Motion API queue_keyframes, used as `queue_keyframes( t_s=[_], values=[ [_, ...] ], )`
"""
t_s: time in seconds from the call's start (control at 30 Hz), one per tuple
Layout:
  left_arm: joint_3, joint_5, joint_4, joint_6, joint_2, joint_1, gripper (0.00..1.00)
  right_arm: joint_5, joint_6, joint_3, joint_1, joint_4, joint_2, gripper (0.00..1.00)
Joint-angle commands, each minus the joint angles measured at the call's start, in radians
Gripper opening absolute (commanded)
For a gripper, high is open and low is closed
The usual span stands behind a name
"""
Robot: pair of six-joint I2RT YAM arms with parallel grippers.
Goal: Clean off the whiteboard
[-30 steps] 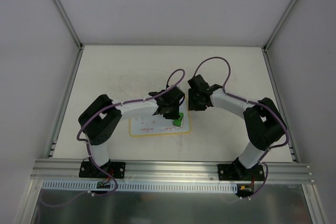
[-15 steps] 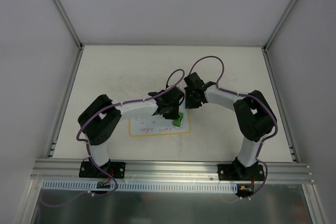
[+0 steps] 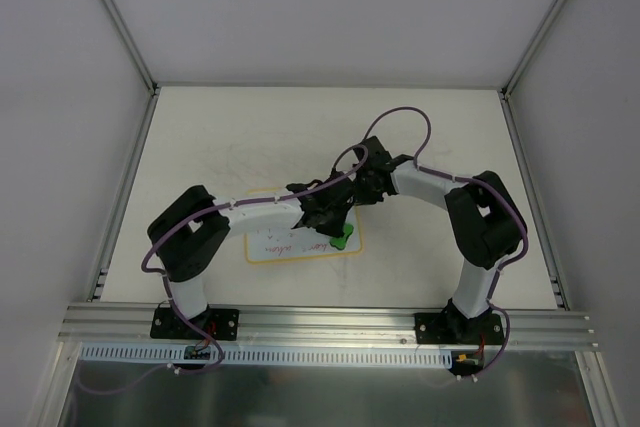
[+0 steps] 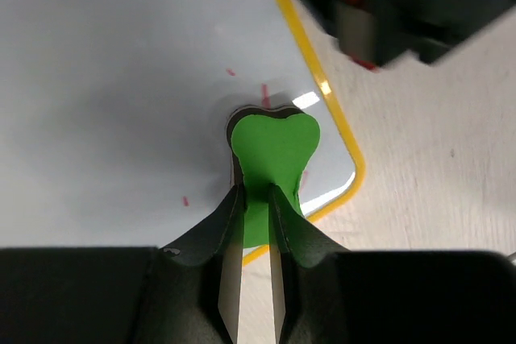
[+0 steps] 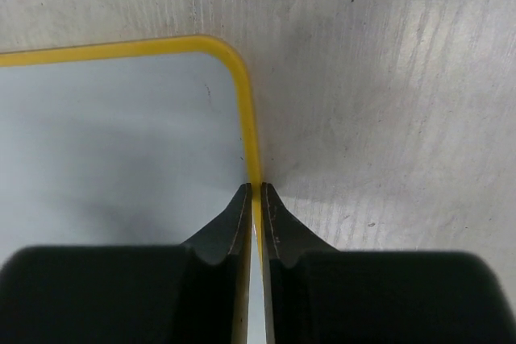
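Note:
The whiteboard (image 3: 268, 244) lies flat on the table, yellow-rimmed, with faint red writing (image 3: 281, 246) on it. My left gripper (image 3: 335, 228) is shut on the waist of a green bone-shaped eraser (image 3: 343, 238), whose head (image 4: 272, 149) presses on the whiteboard (image 4: 121, 78) near its right edge. A few small red marks (image 4: 230, 72) lie around the eraser. My right gripper (image 3: 353, 197) is shut. In the right wrist view its tips (image 5: 255, 188) sit on the yellow rim (image 5: 246, 130), by the rounded corner of the whiteboard (image 5: 121, 134). Whether they pinch the rim I cannot tell.
Scuffed white tabletop (image 3: 230, 137) surrounds the board. White walls and aluminium rails (image 3: 125, 207) enclose the table. The right arm's black wrist (image 4: 403, 6) hangs close beside the left gripper. Both arms' purple cables (image 3: 405, 117) loop above the board.
The right arm has swung left to the board's right edge and its jaws have closed. The left gripper has shifted slightly, still holding the eraser on the board.

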Motion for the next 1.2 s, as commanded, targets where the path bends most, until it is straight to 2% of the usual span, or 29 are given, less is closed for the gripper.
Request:
queue_keyframes(
  t_s=[0.0,0.2,0.3,0.53,0.73,0.87,1.17],
  values=[
    [0.028,0.05,-0.087,0.149,0.046,-0.058,0.0,0.059,0.0,-0.047,-0.011,-0.044,0.057,0.08],
    [0.036,0.057,-0.088,0.205,0.045,-0.102,0.0,0.056,0.003,-0.05,-0.013,-0.045,0.06,0.07],
    [0.002,-0.019,-0.088,0.167,0.01,-0.098,0.0,0.051,0.004,-0.052,-0.013,-0.045,0.062,0.07],
    [-0.126,-0.11,-0.09,-0.057,-0.119,0.037,0.0,0.054,0.009,-0.055,-0.02,-0.045,0.068,0.07],
    [-0.183,-0.111,-0.088,-0.102,-0.167,0.109,0.0,0.048,0.012,-0.056,-0.024,-0.045,0.072,0.07],
    [-0.168,-0.076,-0.088,-0.09,-0.139,0.113,0.0,0.047,0.013,-0.056,-0.024,-0.047,0.074,0.07],
    [-0.018,-0.007,-0.088,-0.067,-0.018,0.087,0.0,0.044,0.018,-0.059,-0.024,-0.045,0.077,0.07]
  ],
)
